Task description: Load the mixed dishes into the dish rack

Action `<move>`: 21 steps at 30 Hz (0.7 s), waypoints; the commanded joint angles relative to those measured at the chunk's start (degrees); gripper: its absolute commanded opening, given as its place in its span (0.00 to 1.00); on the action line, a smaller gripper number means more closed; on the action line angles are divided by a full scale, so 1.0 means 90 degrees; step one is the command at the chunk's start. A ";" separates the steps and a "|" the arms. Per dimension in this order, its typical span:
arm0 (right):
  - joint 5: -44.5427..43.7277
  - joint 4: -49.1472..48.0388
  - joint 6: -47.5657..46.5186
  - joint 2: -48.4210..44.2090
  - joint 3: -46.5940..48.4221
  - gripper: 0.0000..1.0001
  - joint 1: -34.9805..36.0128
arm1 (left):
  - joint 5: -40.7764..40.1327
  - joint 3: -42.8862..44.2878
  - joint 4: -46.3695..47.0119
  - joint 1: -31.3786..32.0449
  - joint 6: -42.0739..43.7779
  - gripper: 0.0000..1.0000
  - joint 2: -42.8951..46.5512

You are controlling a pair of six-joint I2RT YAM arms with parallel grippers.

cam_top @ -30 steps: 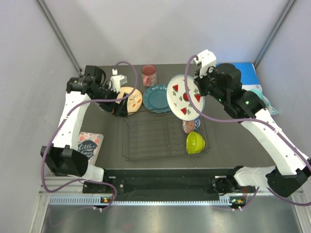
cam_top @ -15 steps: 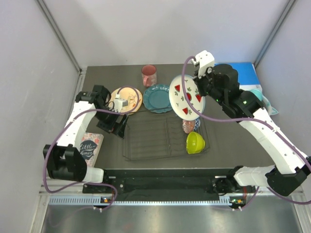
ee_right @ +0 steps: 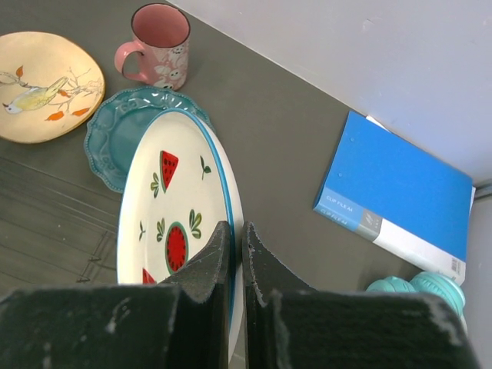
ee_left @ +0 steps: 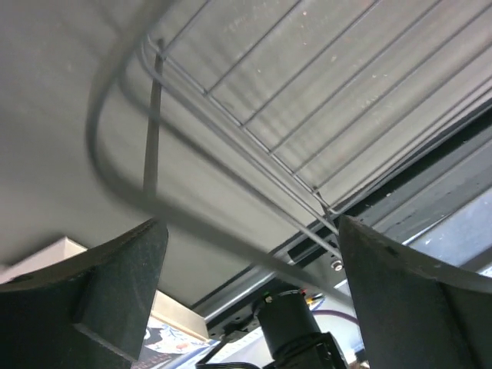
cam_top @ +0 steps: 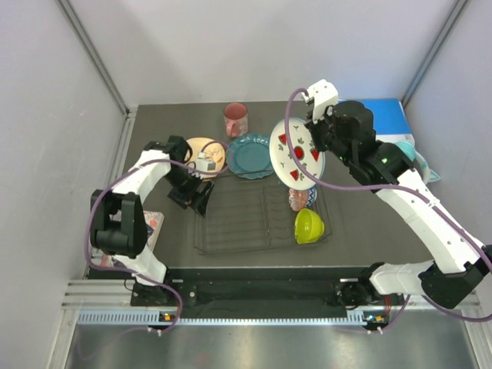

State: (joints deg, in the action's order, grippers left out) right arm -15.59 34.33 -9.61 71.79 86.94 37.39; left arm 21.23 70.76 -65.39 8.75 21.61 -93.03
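My right gripper [cam_top: 313,144] [ee_right: 237,238] is shut on the rim of the white plate with red watermelon marks [cam_top: 295,154] [ee_right: 173,207]. It holds the plate on edge above the back right of the black wire dish rack [cam_top: 238,219] [ee_left: 307,100]. The lime-green bowl [cam_top: 308,225] and the pink patterned bowl [cam_top: 298,200] sit in the rack's right side. Behind the rack lie the cream-yellow floral plate [cam_top: 206,154] [ee_right: 46,84], the teal scalloped plate [cam_top: 247,156] [ee_right: 108,142] and the pink-red mug [cam_top: 236,119] [ee_right: 157,46]. My left gripper [cam_top: 196,196] [ee_left: 252,224] is open, low at the rack's left rear corner, with a blurred rim wire crossing between its fingers.
A blue binder [cam_top: 384,115] [ee_right: 400,192] and teal headphones [cam_top: 415,157] [ee_right: 415,284] lie at the back right. A patterned booklet [cam_top: 152,223] lies left of the rack, partly under my left arm. White walls close in the sides and back.
My left arm has swung from the back left, past the cream plate, down to the rack's left rear corner. The right gripper has shifted the held plate slightly.
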 commanded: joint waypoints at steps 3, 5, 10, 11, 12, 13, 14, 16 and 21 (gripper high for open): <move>-0.0240 -0.0816 -0.0007 -0.0027 0.0477 0.00 0.0084 | -0.0405 0.0399 0.0204 0.0209 0.0402 0.84 -0.0385; -0.0250 -0.0816 -0.0036 -0.0037 0.0467 0.00 0.0084 | -0.0552 0.0351 0.0350 0.0209 0.0518 0.80 -0.0288; -0.0327 -0.0787 -0.0056 -0.0076 0.0438 0.00 0.0084 | -0.0864 0.0311 0.0886 0.0345 0.0685 0.73 0.0004; -0.0328 -0.0767 -0.0065 -0.0086 0.0438 0.00 0.0084 | -0.0904 0.0331 0.0975 0.0384 0.0714 0.67 0.0034; -0.0328 -0.0748 -0.0065 -0.0115 0.0428 0.00 0.0084 | -0.0914 0.0341 0.1053 0.0462 0.0744 0.64 0.0063; -0.0347 -0.0738 -0.0065 -0.0115 0.0419 0.00 0.0084 | -0.0924 0.0350 0.1189 0.0492 0.0763 0.61 0.0093; -0.0376 -0.0719 -0.0065 -0.0144 0.0419 0.00 0.0084 | -0.0924 0.0389 0.1268 0.0521 0.0802 0.57 0.0093; -0.0415 -0.0699 -0.0056 -0.0183 0.0409 0.00 0.0084 | -0.0973 0.0457 0.1357 0.0619 0.0793 0.54 0.0016; -0.0484 -0.0640 -0.0065 -0.0271 0.0350 0.00 0.0075 | -0.0904 0.0673 0.1376 0.0765 0.0724 0.50 -0.0219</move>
State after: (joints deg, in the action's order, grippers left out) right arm -18.06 34.39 -10.09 72.62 87.00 37.39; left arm 12.78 73.67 -56.03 14.26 26.13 -94.74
